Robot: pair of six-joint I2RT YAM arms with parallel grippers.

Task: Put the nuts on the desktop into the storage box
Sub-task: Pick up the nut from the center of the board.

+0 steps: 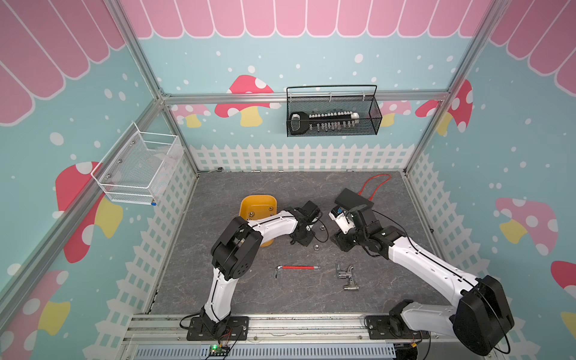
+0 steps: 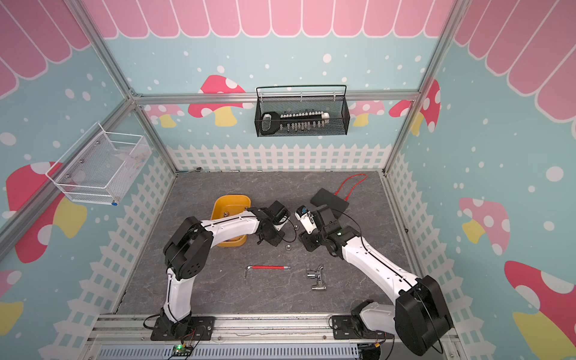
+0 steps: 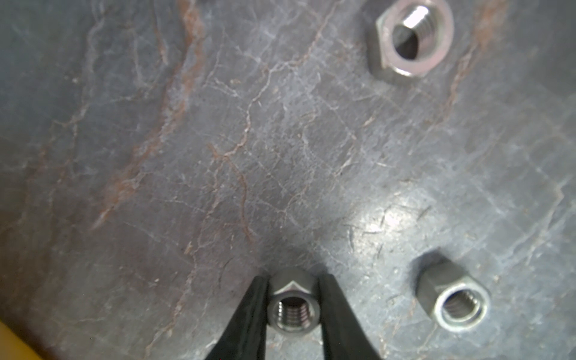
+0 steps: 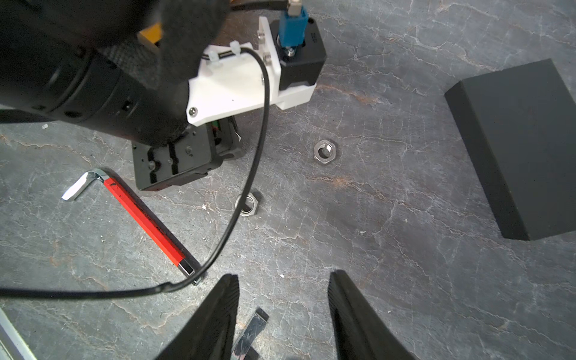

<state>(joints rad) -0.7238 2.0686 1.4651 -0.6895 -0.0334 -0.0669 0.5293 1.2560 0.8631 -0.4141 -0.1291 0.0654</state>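
In the left wrist view my left gripper [image 3: 293, 279] is shut on a domed silver nut [image 3: 293, 307], one black finger pressed to each side, low over the grey marbled desktop [image 3: 218, 140]. Two more nuts lie close by: a wide hex nut [image 3: 411, 37] and a smaller one [image 3: 453, 296]. Both top views show loose nuts [image 1: 322, 226] [image 1: 315, 247] [image 2: 288, 247] between the arms. The yellow storage box [image 1: 258, 204] [image 2: 230, 202] sits behind the left arm with nuts [image 1: 251, 213] inside. My right gripper [image 4: 283, 280] is open and holds nothing, above bare desktop.
A red-sleeved hex key [image 1: 297, 268] [image 4: 143, 218] and a silver pipe fitting [image 1: 346, 276] lie nearer the front. A black flat box [image 1: 355, 199] [image 4: 517, 146] with a red cord sits behind the right arm. The left arm's cable [image 4: 249, 174] loops over the desktop. Wire baskets hang on the walls.
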